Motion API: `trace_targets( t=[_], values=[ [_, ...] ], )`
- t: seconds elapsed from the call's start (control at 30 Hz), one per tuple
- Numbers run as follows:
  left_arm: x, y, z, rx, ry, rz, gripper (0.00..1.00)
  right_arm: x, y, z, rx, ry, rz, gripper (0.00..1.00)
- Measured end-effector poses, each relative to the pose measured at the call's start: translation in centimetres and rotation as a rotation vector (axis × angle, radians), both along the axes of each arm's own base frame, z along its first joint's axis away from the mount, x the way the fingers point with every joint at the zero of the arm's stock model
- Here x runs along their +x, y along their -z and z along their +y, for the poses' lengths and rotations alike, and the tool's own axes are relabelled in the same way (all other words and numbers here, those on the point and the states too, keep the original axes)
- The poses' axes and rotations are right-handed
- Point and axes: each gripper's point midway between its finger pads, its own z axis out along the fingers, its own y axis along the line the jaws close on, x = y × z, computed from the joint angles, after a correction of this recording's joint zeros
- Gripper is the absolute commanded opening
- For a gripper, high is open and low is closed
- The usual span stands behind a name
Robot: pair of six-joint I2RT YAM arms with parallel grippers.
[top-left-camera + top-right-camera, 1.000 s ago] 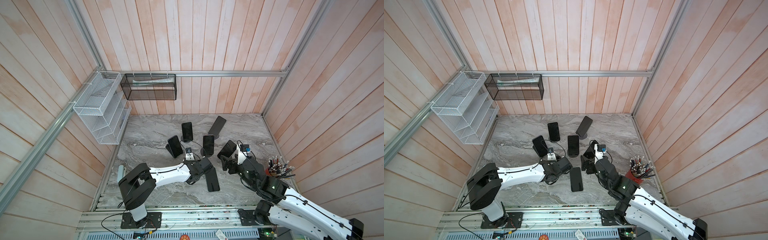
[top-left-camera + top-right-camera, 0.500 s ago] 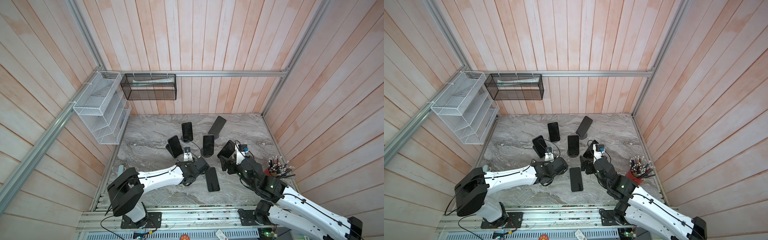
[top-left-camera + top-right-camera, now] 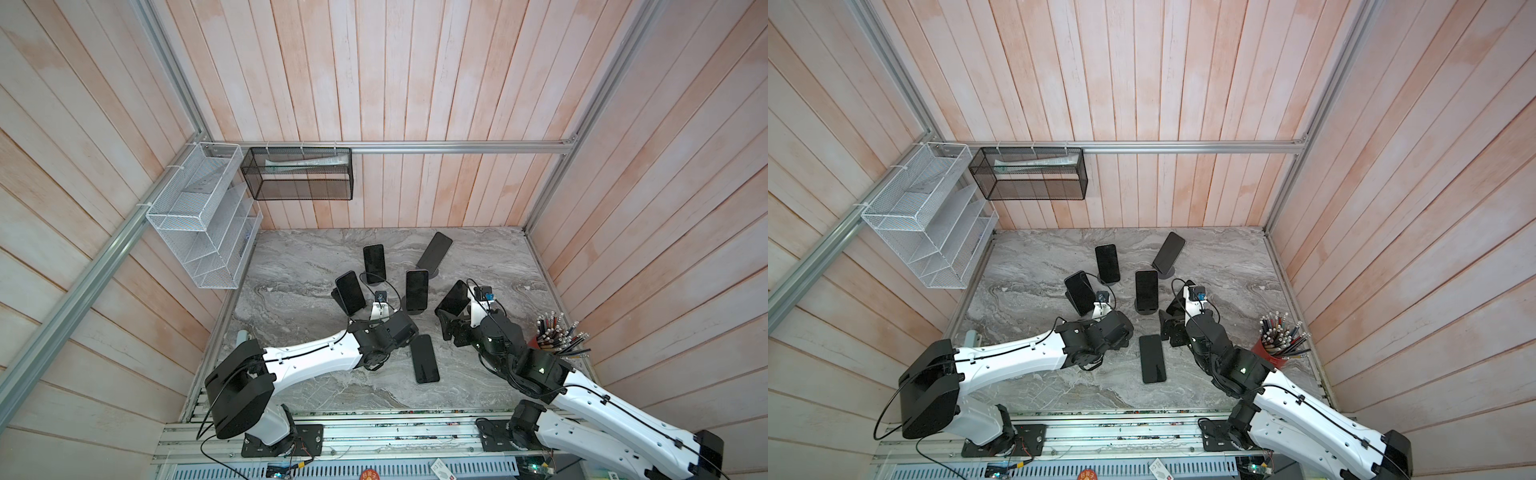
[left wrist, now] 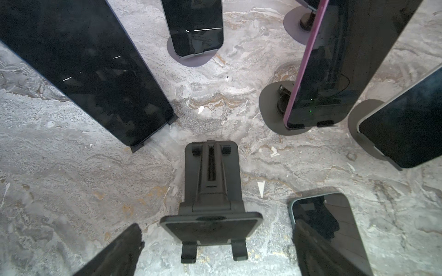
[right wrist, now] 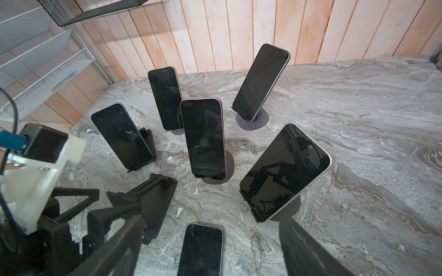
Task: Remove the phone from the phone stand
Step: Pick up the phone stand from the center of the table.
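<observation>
phone off the stand: a dark-screened phone [image 3: 424, 364] is laid flat, screen up, on the marble tabletop [image 3: 299, 266], between the two arms; also seen in a top view [image 3: 1152, 358] and at the edge of both wrist views [image 4: 330, 229] [image 5: 203, 248]
empty stand: a black folding phone stand [image 4: 211, 191] is seen standing bare on the marble, just beside the flat phone; nothing is carried on its cradle lips; in the right wrist view [image 5: 153, 198] it sits next to the left arm's hardware
left gripper: [image 4: 215, 248] spread wide apart, nothing gripped; the dark fingertips [image 4: 124, 246] are seen on either side of the empty stand, clear of it; the flat phone is not touched, as far as can be told
right gripper: [image 5: 210, 253] also held wide, nothing between the fingers; it's parked high over the marble close to the tilted phone
phones on stands: five are propped up – a purple-edged phone [image 5: 205, 138] on a round base, a blue-edged one [image 5: 122, 136], one behind it [image 5: 165, 98], a far leaning one [image 5: 260, 81], and a silver-edged one [image 5: 284, 172] tilted sideways nearest the right arm
further out: a red cup of pens [image 3: 555, 336] by the right arm; a white wire rack [image 3: 199, 216] and a black mesh basket [image 3: 299, 174] hung on the wooden walls
</observation>
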Motion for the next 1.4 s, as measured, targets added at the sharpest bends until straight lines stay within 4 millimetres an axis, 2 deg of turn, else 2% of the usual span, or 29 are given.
trace_targets(
  t=[0.47,0.67,0.8,0.9,0.97,1.17,1.27,1.4],
  values=[
    [1.2,1.9,-0.2,-0.037,-0.009,0.021,0.84,-0.2,-0.5,-0.3,0.013,0.003,-0.013,0.90],
    [1.6,2.9,0.3,-0.029,-0.044,0.027,0.73,-0.1,-0.5,-0.3,0.012,0.006,-0.013,0.90],
    [1.8,2.9,0.4,-0.034,-0.055,0.015,0.69,-0.1,-0.5,-0.5,0.009,0.013,-0.015,0.90],
    [1.8,3.0,0.4,-0.036,-0.056,0.006,0.60,-0.1,-0.5,-0.5,0.007,0.015,-0.015,0.90],
    [1.8,2.9,0.4,-0.036,-0.056,0.001,0.58,-0.1,-0.5,-0.5,0.007,0.017,-0.016,0.90],
    [0.4,1.9,-0.3,-0.019,-0.004,-0.035,0.55,0.0,-0.4,-0.6,-0.003,0.018,-0.018,0.90],
    [-0.5,0.2,-0.9,-0.043,0.027,-0.060,0.53,0.1,-0.3,-0.5,-0.016,0.015,-0.016,0.89],
    [-1.6,-2.9,-0.5,-0.078,0.048,-0.104,0.50,0.1,-0.4,-0.4,-0.027,0.011,-0.021,0.89]
  ],
)
